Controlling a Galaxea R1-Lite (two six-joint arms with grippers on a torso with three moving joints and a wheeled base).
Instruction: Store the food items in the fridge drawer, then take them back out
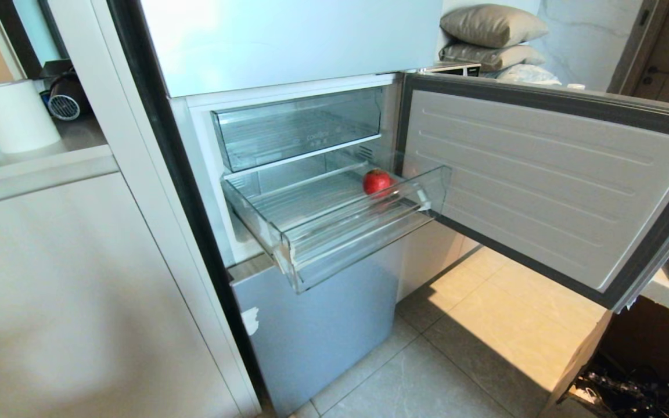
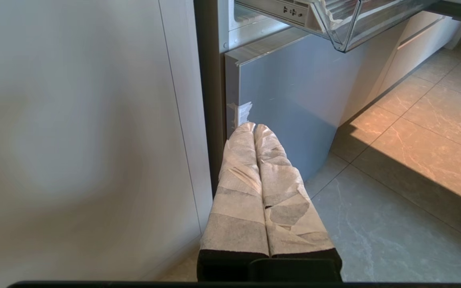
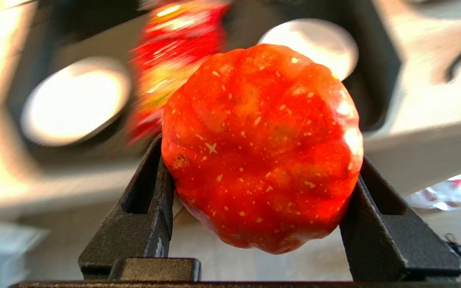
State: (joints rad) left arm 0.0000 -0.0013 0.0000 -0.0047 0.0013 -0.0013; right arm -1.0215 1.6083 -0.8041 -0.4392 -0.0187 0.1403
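In the head view, the fridge door (image 1: 549,186) stands wide open across the right half of the frame. The clear fridge drawer (image 1: 334,232) is pulled out at centre, its thick front lip toward the lower middle. One red fruit (image 1: 377,182) sits on the ribbed floor near the drawer's far right corner. Above it, a second clear bin (image 1: 297,128) with faint lettering stays pushed in. A white paper roll (image 1: 14,115) stands on a counter at the upper left, and grey cushions (image 1: 492,36) are stacked at the upper right. Neither arm shows here.

In the left wrist view, the left gripper (image 2: 253,127) hangs low at centre frame, its cloth-wrapped fingers (image 2: 236,188) pressed together with nothing between them, pointing toward the grey lower fridge front (image 2: 290,104). The drawer's corner juts in at the top, and tiled floor (image 2: 406,168) fills the right side.

In the right wrist view, the right gripper (image 3: 260,168) has its black fingers (image 3: 146,208) clamped on either side of the second red fruit (image 3: 262,148), speckled and slightly ribbed, which fills the centre. The background is blurred; two pale round shapes and a red packet show in the upper part.
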